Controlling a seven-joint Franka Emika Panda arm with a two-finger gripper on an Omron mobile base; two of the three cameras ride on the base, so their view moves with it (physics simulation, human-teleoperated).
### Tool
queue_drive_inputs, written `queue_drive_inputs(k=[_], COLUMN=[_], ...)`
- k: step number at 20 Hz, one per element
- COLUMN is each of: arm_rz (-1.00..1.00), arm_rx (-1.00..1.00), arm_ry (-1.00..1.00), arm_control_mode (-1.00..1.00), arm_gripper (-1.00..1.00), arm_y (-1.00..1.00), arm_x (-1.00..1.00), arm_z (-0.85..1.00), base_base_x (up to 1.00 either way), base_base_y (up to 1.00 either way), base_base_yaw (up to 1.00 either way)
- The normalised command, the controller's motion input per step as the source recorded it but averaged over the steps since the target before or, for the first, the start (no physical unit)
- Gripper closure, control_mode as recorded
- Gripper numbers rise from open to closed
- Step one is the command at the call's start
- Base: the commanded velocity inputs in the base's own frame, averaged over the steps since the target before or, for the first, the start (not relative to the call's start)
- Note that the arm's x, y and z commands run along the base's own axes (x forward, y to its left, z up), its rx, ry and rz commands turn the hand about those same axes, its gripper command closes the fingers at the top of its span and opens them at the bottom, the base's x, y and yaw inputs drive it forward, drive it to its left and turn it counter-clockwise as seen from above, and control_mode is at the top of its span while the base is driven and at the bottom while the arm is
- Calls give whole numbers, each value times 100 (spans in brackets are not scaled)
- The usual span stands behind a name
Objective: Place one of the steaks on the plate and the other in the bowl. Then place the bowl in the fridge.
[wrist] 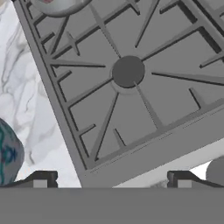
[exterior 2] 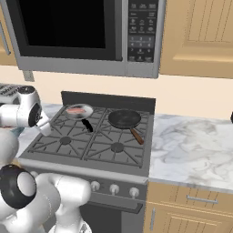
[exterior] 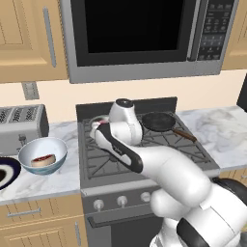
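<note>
The claw (wrist: 112,180) hangs over the front left burner (wrist: 127,71) of the stove (exterior: 144,159), its two tips set wide apart with nothing between them. One steak, the dark red one (exterior: 43,159), already lies in the pale blue-white bowl (exterior: 54,146) on the marble worktop (exterior: 48,181) left of the stove, just in front of the toaster (exterior: 21,126). The dark plate (exterior: 10,170) sits beside the bowl at the edge of the left base view, and I cannot tell whether anything is on it.

The step in hand looks like fetching the pale pink steak (exterior 2: 78,110), which lies in the small silver pan (exterior 2: 79,110) on the rear left burner. That pan is beyond the claw, farther back over the grate, well apart from the tips; in the hand view its rim shows at the top edge.

To do it well, the claw should travel back until centred over the pan, stay wide, then come straight down so the tips straddle the thin meat without catching the pan rim or its dark handle (exterior 2: 87,125). The steak is flat, so a low, level grip matters. The dark pan (exterior 2: 124,118) on the rear right burner stays out of the way.
</note>
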Motion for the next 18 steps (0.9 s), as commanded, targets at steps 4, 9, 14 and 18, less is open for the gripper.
queue_drive_inputs(k=[4,9,14,18], arm_rz=[0,0,-6,-7], arm_rx=[-4,0,-4,-2], arm_ry=[-1,0,0,0], arm_control_mode=[-100,-100,-100,-100], arm_gripper=[-100,-100,-100,-100], arm_y=[-26,-25,-3,0], arm_x=[28,49,71,79], arm_z=[-3,0,-5,0], base_base_x=[0,0,0,0], base_base_y=[0,0,0,0], base_base_yaw=[0,0,0,0])
